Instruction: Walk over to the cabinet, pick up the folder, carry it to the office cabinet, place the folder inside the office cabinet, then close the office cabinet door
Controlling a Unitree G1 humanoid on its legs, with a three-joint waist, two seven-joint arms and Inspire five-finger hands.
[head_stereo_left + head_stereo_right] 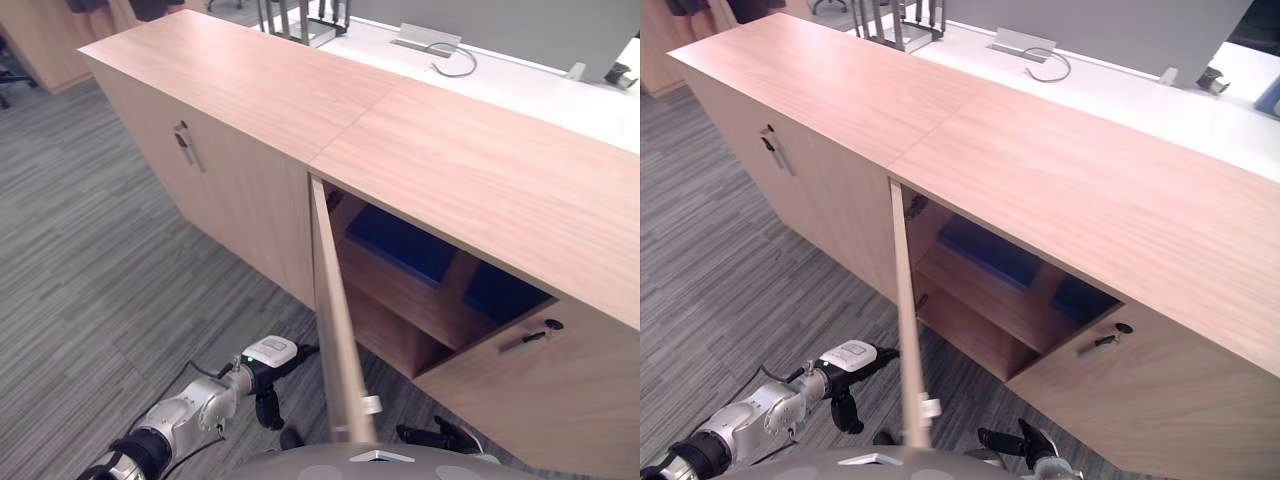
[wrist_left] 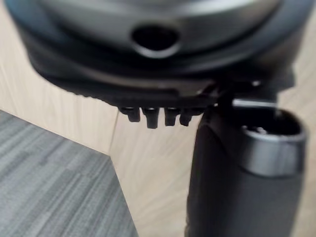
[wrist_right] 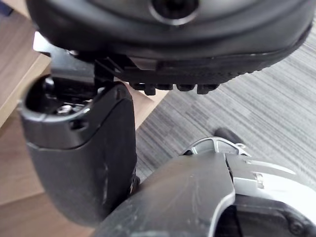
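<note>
seeing the blue folder (image 1: 400,245) lying on the shelf (image 1: 400,292) inside the office cabinet (image 1: 480,170), we are holding our left hand (image 1: 266,392), slack and empty, beside the open door (image 1: 335,330), likely to swing it shut, the right hand (image 1: 440,436) hanging equally loose.

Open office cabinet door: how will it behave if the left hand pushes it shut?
Likely stiff: the door looks like a flat wooden panel, so it should swing whole, not flex. Probably easy to move, pivoting at its edge on the cabinet. Its face looks smooth, so the left hand may slide while pushing.
</note>
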